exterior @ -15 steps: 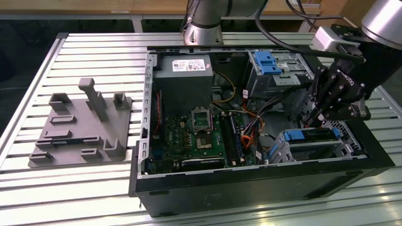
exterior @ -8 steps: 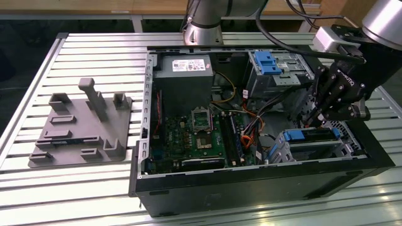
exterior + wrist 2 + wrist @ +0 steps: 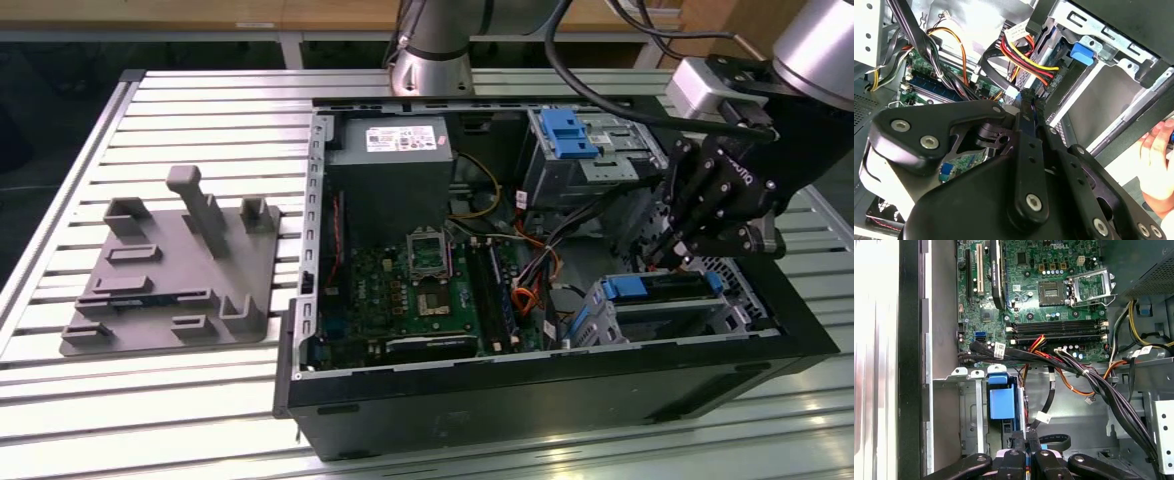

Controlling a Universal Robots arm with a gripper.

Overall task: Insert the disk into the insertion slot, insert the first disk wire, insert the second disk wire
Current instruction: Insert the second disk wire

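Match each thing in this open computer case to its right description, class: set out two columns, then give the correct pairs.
Things:
1. disk
2. insertion slot
3. gripper
4. grey plastic fixture

Descriptions:
A. on the slatted table, outside the case
B. silver sheet-metal cage near the case's corner
C. black, lowered inside the case just above the disk
D. blue-framed, sitting in the cage

Pairs: 1-D, 2-B, 3-C, 4-A

gripper (image 3: 683,262) above disk (image 3: 661,288); disk seated in insertion slot (image 3: 667,310); computer case (image 3: 534,390) open on table (image 3: 160,400)
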